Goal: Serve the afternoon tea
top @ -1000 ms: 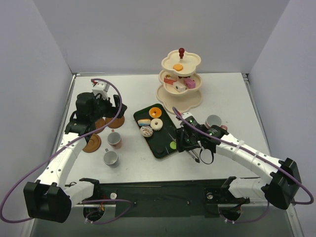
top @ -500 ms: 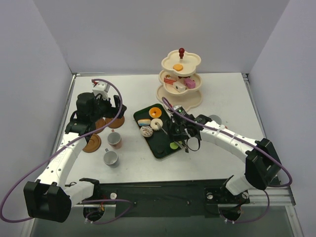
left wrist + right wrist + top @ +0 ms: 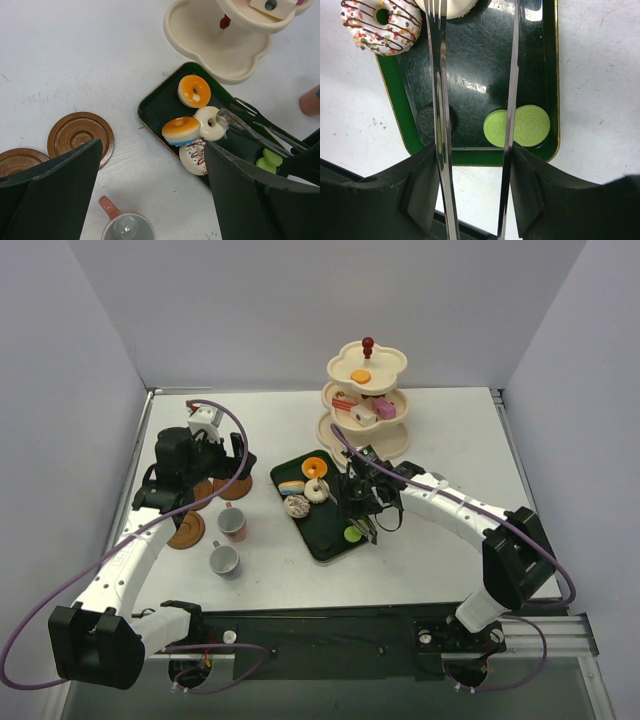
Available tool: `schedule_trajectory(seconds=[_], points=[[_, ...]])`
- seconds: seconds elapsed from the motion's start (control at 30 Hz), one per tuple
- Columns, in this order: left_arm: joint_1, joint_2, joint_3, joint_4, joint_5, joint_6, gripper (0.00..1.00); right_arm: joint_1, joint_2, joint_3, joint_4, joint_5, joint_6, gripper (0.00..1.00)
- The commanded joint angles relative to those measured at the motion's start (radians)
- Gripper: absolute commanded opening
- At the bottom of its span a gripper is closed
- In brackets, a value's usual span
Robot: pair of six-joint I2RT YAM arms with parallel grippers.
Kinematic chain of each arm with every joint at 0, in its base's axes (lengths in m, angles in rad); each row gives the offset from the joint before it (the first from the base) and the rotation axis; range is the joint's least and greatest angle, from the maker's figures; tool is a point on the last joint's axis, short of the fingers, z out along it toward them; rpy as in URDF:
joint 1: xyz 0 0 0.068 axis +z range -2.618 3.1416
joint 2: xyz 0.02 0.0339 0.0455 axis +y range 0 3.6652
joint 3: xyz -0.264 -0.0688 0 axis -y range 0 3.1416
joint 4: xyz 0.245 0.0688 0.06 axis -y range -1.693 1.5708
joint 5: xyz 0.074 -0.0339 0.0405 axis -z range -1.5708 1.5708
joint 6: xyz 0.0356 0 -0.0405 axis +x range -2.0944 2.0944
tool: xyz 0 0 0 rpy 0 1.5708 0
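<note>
Sweets: donuts [image 3: 316, 467] and two green cookies [image 3: 352, 534] are laid on the dark green tray [image 3: 322, 542]; more pieces are seen on the upper tiers of the stand [image 3: 365, 405].
Right gripper [image 3: 362, 498]: pressed on the tongs [image 3: 439, 75], whose two blades are held spread over the tray.
Change at right: the arm has been moved leftwards from beside the tray; the tong tips are now brought to the white donut [image 3: 210, 123].
Left gripper [image 3: 218, 472]: spread wide, kept unmoved above the saucers [image 3: 186, 530].
Cups [image 3: 232, 523]: two are stood near the saucers, not shifted.
</note>
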Motion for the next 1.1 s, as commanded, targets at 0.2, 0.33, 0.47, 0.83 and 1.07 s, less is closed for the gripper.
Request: schedule_trajectory(seconds=[0.2,0.33,0.47,0.83,1.07], points=[[-0.002,0.005,0.038,0.01,0.0,0.016,0.94,-0.027,0.066,0.066,0.023,-0.06,0.022,0.44],[-0.002,0.006,0.04,0.01,0.003,0.014,0.94,-0.027,0.069,0.066,0.03,-0.085,0.035,0.44],[-0.003,0.006,0.04,0.01,0.004,0.014,0.94,-0.03,0.065,0.068,0.033,-0.114,0.047,0.44],[-0.002,0.001,0.038,0.012,0.007,0.013,0.94,-0.035,0.074,0.069,0.027,-0.114,0.062,0.36],[0.0,-0.002,0.04,0.012,0.009,0.013,0.94,-0.035,0.005,0.072,-0.025,-0.037,0.047,0.16]])
